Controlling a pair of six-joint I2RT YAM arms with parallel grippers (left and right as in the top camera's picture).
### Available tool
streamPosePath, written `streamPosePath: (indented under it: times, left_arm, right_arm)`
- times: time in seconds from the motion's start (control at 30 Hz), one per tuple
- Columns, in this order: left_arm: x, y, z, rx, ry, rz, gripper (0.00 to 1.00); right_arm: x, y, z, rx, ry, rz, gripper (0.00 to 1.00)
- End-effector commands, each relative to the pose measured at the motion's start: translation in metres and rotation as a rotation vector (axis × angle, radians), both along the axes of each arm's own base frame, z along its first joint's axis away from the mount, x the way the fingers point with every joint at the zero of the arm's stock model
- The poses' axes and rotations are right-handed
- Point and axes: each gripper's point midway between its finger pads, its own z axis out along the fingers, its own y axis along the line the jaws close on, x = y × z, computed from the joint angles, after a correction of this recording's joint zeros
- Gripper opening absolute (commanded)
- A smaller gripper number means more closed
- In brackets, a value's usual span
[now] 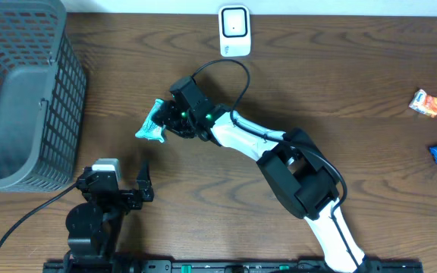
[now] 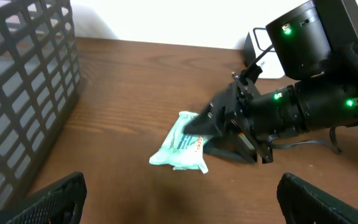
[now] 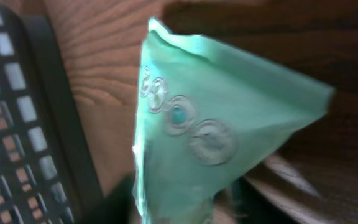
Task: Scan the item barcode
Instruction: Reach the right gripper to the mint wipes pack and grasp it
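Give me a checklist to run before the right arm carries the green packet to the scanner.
1. Right gripper closed on the packet: not yet, its fingers are still closing on one end.
2. Packet lifted off the table: cannot tell.
3. Barcode side found: cannot tell, no barcode shows in any view.
4. Way to the scanner: ok, no loose item lies between.
5. Left gripper out of the way: ok, open and apart from the packet.
6. Basket clearance: ok, the packet is apart from it.
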Motion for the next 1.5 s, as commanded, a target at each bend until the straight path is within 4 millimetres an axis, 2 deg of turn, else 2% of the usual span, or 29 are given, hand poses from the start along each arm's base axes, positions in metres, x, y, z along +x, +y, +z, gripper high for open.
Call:
streamPosePath:
  times: [0.0, 0.07, 0.17, 0.3, 0.37, 0.47, 0.53, 0.57, 0.6, 0.63, 0.67, 0.73, 0.77, 0.8, 0.83, 0.87, 0.9, 0.93, 0.97, 1.0, 1.2, 1.3, 1.47]
  left_arm:
    - [-0.002, 0.003, -0.001, 0.003, 0.010, 0.017, 0.98]
    - [-0.004, 0.003, -0.007, 0.004, 0.035, 0.017, 0.98]
    - [-0.005, 0.003, -0.010, 0.004, 0.048, 0.017, 0.98]
    - [-0.005, 0.003, -0.010, 0.004, 0.049, 0.017, 0.98]
    - [-0.005, 0.003, -0.011, 0.004, 0.053, 0.017, 0.98]
    - [-0.006, 0.003, -0.012, 0.004, 0.055, 0.017, 0.98]
    - [-0.006, 0.003, -0.014, 0.004, 0.065, 0.017, 0.98]
    - [-0.007, 0.003, -0.015, 0.004, 0.068, 0.017, 0.98]
    - [-0.007, 0.003, -0.015, 0.004, 0.068, 0.017, 0.98]
    - [-0.007, 0.003, -0.015, 0.004, 0.068, 0.017, 0.98]
    - [-0.007, 0.003, -0.015, 0.004, 0.068, 0.017, 0.98]
    - [-0.007, 0.003, -0.015, 0.004, 0.068, 0.017, 0.98]
    - [-0.007, 0.003, -0.015, 0.004, 0.068, 0.017, 0.98]
    - [-0.007, 0.003, -0.015, 0.004, 0.068, 0.017, 0.98]
    - [-0.007, 0.003, -0.015, 0.004, 0.068, 0.017, 0.98]
    - [-0.007, 0.003, -0.015, 0.004, 0.068, 0.017, 0.98]
    - [-0.007, 0.003, -0.015, 0.004, 0.068, 0.017, 0.98]
    - [-0.007, 0.003, -0.015, 0.004, 0.068, 0.017, 0.98]
    - [-0.007, 0.003, -0.015, 0.004, 0.068, 0.017, 0.98]
    - [-0.007, 0.003, -0.015, 0.004, 0.068, 0.017, 0.98]
    - [-0.007, 0.003, -0.015, 0.004, 0.068, 0.017, 0.98]
    - [-0.007, 0.003, -0.015, 0.004, 0.069, 0.017, 0.98]
    - [-0.007, 0.003, -0.015, 0.004, 0.069, 0.017, 0.98]
  right_arm:
    - [-0.005, 0.002, -0.011, -0.016, 0.018, 0.002, 0.12]
    - [-0.011, 0.000, -0.013, -0.010, 0.056, 0.019, 0.01]
    - [-0.018, -0.009, -0.015, -0.011, 0.130, 0.042, 0.02]
    - [-0.032, -0.022, 0.002, 0.010, 0.238, 0.079, 0.02]
    - [-0.037, -0.040, 0.011, -0.028, 0.293, 0.055, 0.01]
    - [-0.048, -0.075, 0.013, -0.127, 0.400, -0.010, 0.01]
    - [-0.052, -0.117, 0.013, -0.253, 0.499, -0.167, 0.01]
    - [-0.052, -0.128, 0.014, -0.286, 0.514, -0.209, 0.01]
    - [-0.050, -0.154, 0.019, -0.363, 0.507, -0.276, 0.01]
    - [-0.049, -0.159, 0.020, -0.376, 0.502, -0.288, 0.02]
    - [-0.046, -0.176, 0.026, -0.423, 0.471, -0.309, 0.02]
    - [-0.041, -0.189, 0.035, -0.444, 0.432, -0.305, 0.01]
    - [-0.038, -0.191, 0.042, -0.436, 0.399, -0.270, 0.01]
    - [-0.036, -0.190, 0.049, -0.421, 0.372, -0.229, 0.09]
    - [-0.035, -0.188, 0.055, -0.407, 0.338, -0.191, 0.31]
    - [-0.034, -0.184, 0.061, -0.384, 0.311, -0.152, 0.82]
    - [-0.033, -0.177, 0.065, -0.358, 0.286, -0.113, 0.99]
    - [-0.033, -0.169, 0.068, -0.329, 0.267, -0.073, 0.99]
    - [-0.033, -0.148, 0.071, -0.266, 0.222, 0.007, 0.99]
    - [-0.033, -0.144, 0.070, -0.264, 0.219, 0.010, 0.99]
    - [-0.073, -0.105, 0.045, -0.331, 0.347, -0.105, 0.99]
    - [-0.092, -0.099, 0.038, -0.407, 0.351, -0.174, 0.99]
    - [-0.088, -0.100, 0.026, -0.477, 0.292, -0.265, 0.99]
